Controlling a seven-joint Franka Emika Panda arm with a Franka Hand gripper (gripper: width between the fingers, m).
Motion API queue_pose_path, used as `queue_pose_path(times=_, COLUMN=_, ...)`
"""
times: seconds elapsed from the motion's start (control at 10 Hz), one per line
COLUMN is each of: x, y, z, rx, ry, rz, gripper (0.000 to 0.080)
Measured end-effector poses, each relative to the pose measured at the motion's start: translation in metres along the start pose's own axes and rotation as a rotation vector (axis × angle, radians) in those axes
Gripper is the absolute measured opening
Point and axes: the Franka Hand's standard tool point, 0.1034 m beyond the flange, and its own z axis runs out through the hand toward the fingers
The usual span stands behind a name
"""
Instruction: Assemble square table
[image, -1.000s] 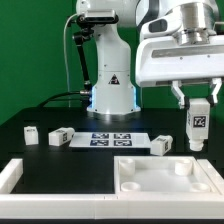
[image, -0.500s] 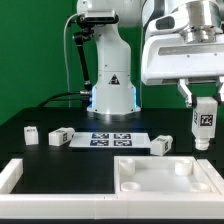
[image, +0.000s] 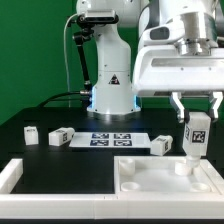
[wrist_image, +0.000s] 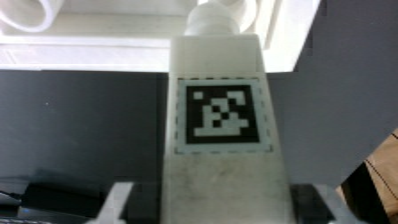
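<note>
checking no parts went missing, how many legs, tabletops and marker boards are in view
legs: 4, the held leg in the pincer plus 3 loose legs on the black surface
tabletop: 1
marker board: 1
total: 6

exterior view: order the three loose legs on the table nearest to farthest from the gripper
1. rightmost leg, beside the tabletop, nearest the gripper holding a fourth leg
2. middle leg, past the marker board on the exterior view's left
3. leftmost leg, farthest toward the exterior view's left
</note>
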Motion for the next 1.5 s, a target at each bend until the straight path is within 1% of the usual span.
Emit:
queue_pose_path(times=0.1, x=0.002, y=0.002, z=0.005, rx=-0.005, ry=0.005, rz=-0.013, gripper=0.0291)
queue_pose_path(times=0.4, x=0.004, y=0.003, z=0.017, rx=-0.012, ry=0.01, rz=-0.023, gripper=0.0291)
queue_pose_path(times=0.5, x=0.004, y=0.001, z=0.02, rx=-0.011, ry=0.009, rz=-0.026, gripper=0.0291)
queue_pose_path(times=0.8, x=-0.003, y=-0.008, z=0.025, rx=-0.002, ry=-0.003, rz=-0.033, gripper=0.0291)
queue_pose_path(times=1.2, x=-0.013, y=-0.012, z=0.032, rx=-0.001, ry=-0.014, rz=-0.031, gripper=0.0291)
queue_pose_path(times=1.5, x=-0.018, y=-0.012, z=0.036, rx=-0.003, ry=-0.016, rz=-0.046, gripper=0.0291)
